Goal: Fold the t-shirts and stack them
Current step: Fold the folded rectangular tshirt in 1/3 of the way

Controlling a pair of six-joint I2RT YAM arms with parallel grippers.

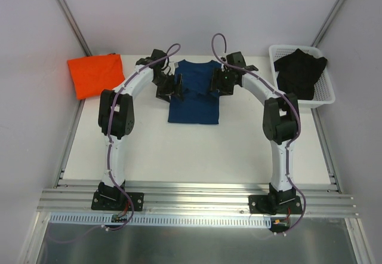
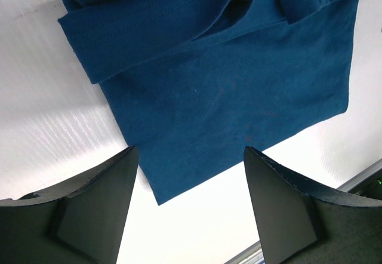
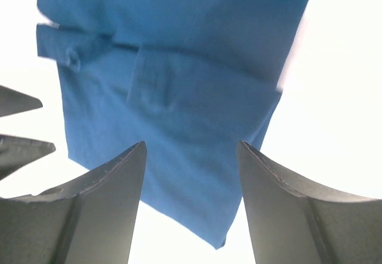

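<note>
Both arms hang over the blue shirt (image 1: 193, 100), which lies flat at the far middle of the table (image 1: 197, 150). Its sleeves are turned in, so it makes a rough rectangle. The left fingers (image 1: 170, 89) hover at its left edge and the right fingers (image 1: 219, 88) at its right edge. Both pairs are spread wide and hold nothing. The orange shirt (image 1: 95, 76) sits folded at the far left, well apart from the blue one. A dark garment (image 1: 301, 73) is heaped in the basket (image 1: 325, 97) at the far right.

We see several ways this could slip. If the fingers pinch only the top layer, the tucked sleeves may fall open as the cloth rises. If one arm lifts or pulls ahead of the other, we would expect a skewed fold with uneven edges. The table looks smooth, so the shirt may slide instead of creasing. A carry to the orange shirt could also shake the fold loose.

The blue cloth reads as a soft, matte knit with double-stitched hems, and it is slightly puckered where the sleeve doubles over. No print shows on the upper side. The orange shirt is plain and bright, its folded edges a little rumpled. The table is white and faintly ribbed, with a sheen. The basket is white plastic lattice. The fingers are dark, matte wedges.
</note>
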